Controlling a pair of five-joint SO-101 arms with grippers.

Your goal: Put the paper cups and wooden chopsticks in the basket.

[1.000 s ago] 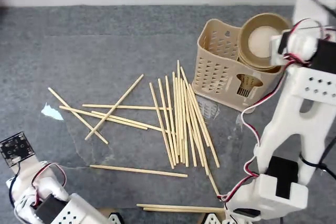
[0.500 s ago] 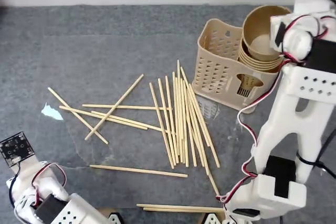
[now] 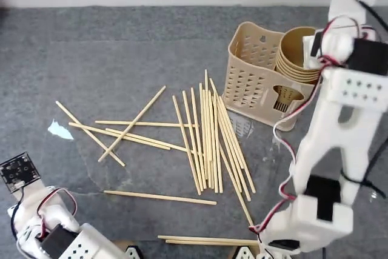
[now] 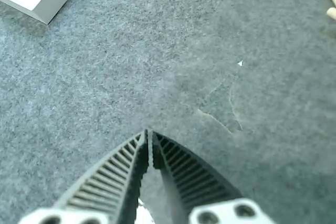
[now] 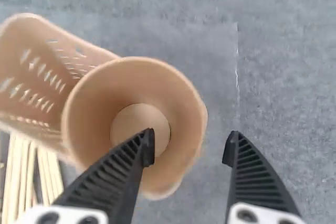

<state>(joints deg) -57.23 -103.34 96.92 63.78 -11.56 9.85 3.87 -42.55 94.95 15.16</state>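
Tan paper cups (image 3: 296, 50) nest in the basket (image 3: 250, 80), right gripper (image 5: 190, 136) spread above.

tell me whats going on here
The right gripper hangs open over a stack of paper cups that sits in one end of the basket. The wooden chopsticks lie scattered on the grey mat, outside the basket. The left gripper is shut, low over the mat.
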